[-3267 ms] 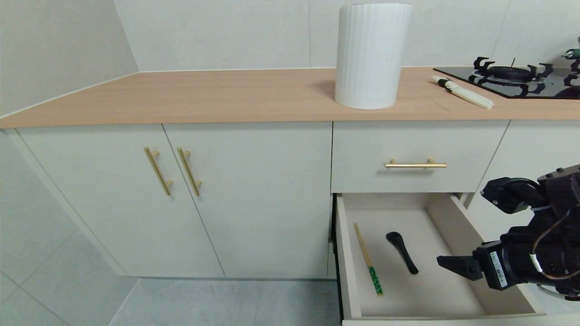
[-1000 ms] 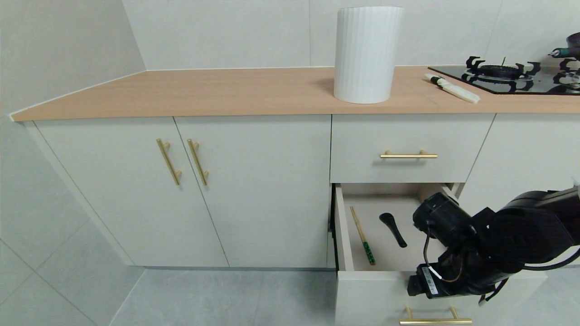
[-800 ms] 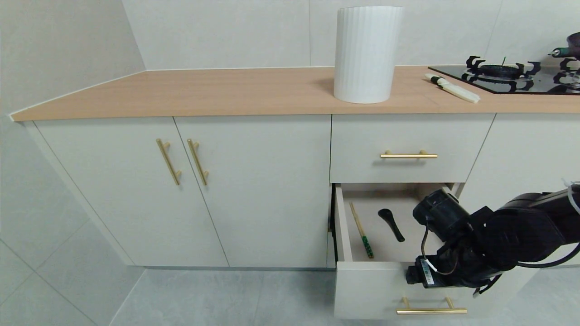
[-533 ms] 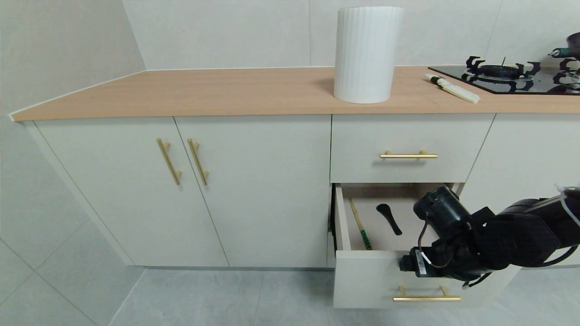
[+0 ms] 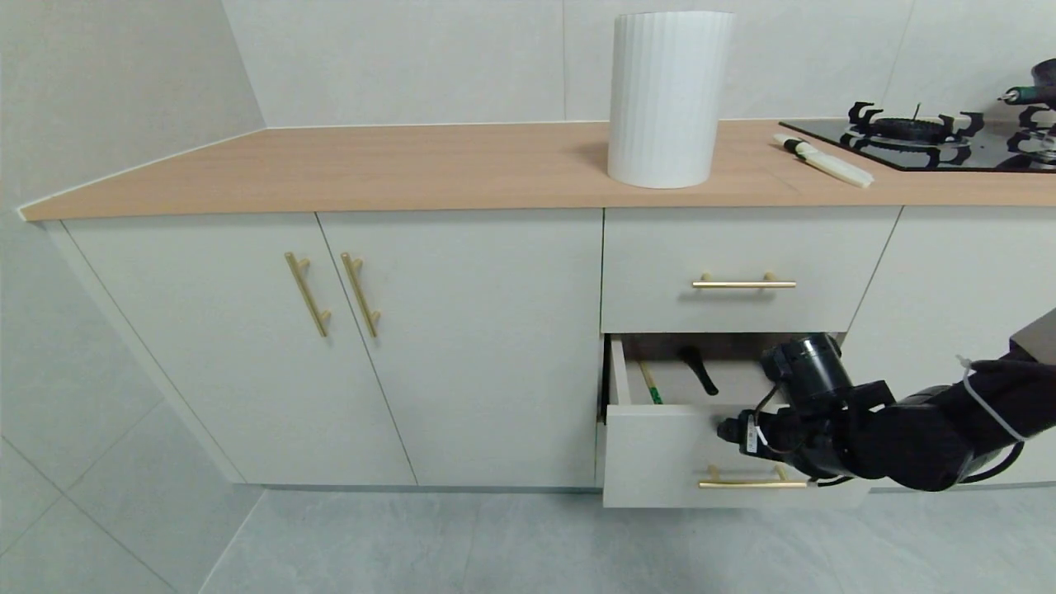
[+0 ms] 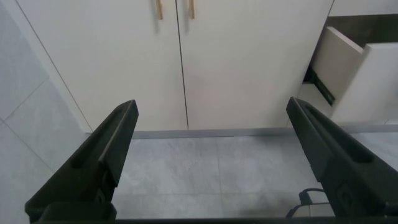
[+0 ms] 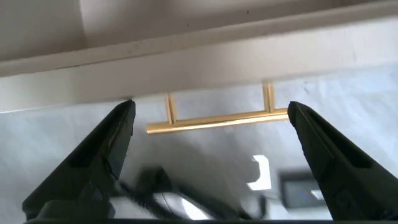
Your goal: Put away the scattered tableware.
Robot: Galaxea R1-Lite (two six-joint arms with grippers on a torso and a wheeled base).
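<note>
- lower right: drawer (image 5: 660,454) open about halfway; chopsticks (image 5: 650,386) and spoon (image 5: 697,371) inside, near its left wall
- right hand (image 7: 210,115) spread wide at drawer front, straddling handle (image 7: 217,121)
- left hand (image 6: 211,115) wide, over open floor (image 6: 205,174)

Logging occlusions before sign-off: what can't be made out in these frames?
- Chopsticks, head view: near ends behind the drawer front.
- Black spoon, head view: bowl lost in shadow under the upper drawer.
- Right half of the interior, head view: covered by the right arm.
- Cookware on the stove, head view: cut off by the edge.
</note>
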